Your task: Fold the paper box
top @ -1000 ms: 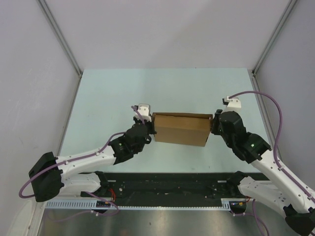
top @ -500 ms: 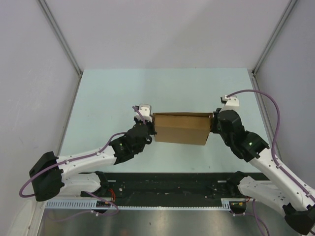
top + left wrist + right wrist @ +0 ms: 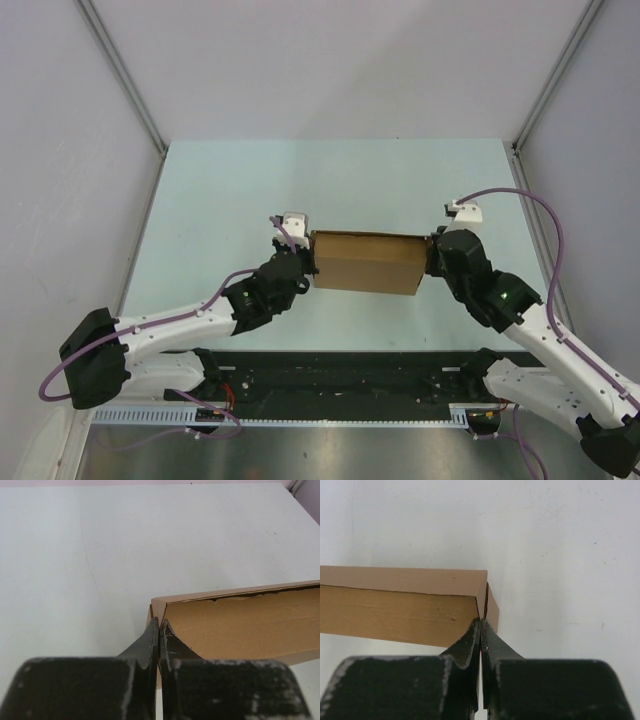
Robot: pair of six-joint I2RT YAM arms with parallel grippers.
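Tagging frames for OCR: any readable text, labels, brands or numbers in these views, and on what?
None: no readable text in any view.
The paper box is plain brown cardboard, unprinted on every face shown.
The table bears no markings.

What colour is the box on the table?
Plain brown, with no print. The paper box shows best in the top external view.

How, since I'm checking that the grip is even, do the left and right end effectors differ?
The left end effector pinches the paper box at its left end; the right end effector pinches the right end. Beside the left one a dark gap runs along the box's top edge; beside the right one the faces meet flush. Both are shut on thin cardboard near a corner.
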